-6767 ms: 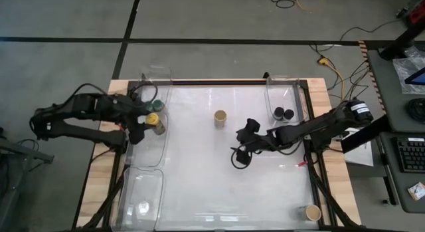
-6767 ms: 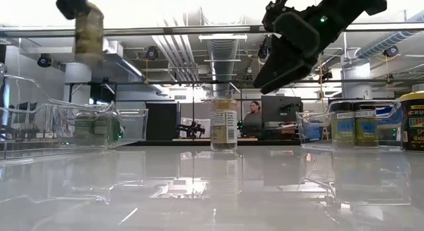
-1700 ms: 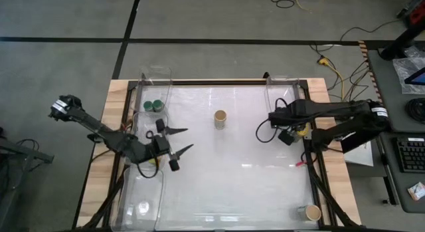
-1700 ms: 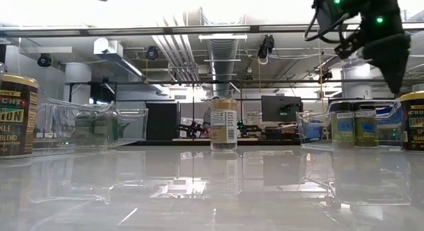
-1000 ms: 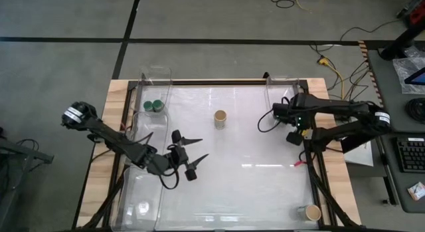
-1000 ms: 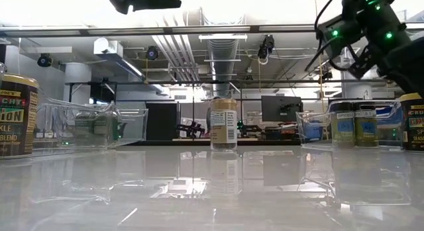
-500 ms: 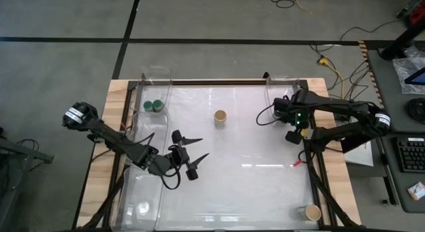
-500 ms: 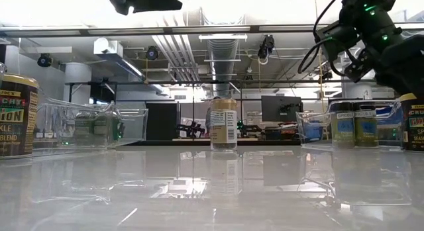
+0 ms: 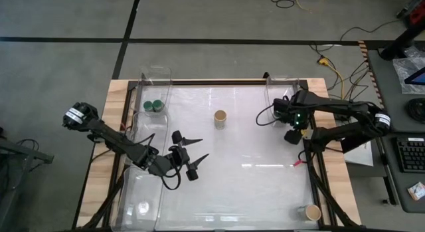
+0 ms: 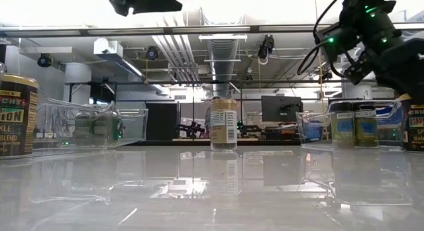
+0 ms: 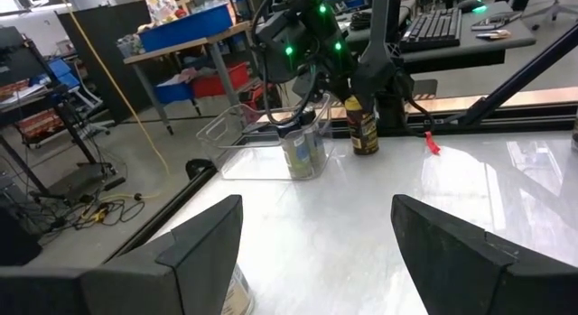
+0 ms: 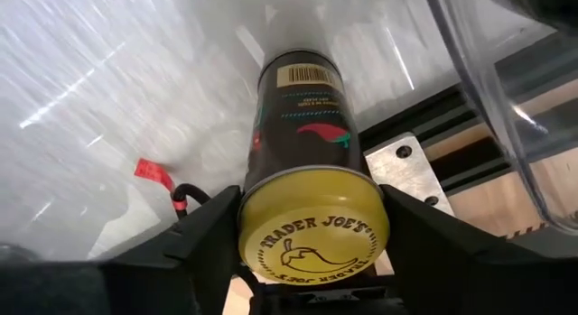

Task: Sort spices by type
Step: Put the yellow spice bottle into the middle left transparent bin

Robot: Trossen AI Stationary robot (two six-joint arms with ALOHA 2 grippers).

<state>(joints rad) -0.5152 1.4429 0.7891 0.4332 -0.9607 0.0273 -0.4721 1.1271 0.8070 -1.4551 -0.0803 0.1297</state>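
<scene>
Right pincer (image 12: 312,252) around yellow-lidded jar (image 12: 307,152), beside clear bin (image 12: 506,89).

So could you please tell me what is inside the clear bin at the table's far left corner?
Two green-lidded spice jars stand in the clear bin; nothing else shows inside.

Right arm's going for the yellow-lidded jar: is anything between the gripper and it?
Nothing visible. The right gripper straddles the yellow-lidded jar, with a finger against each side of its lid.
</scene>
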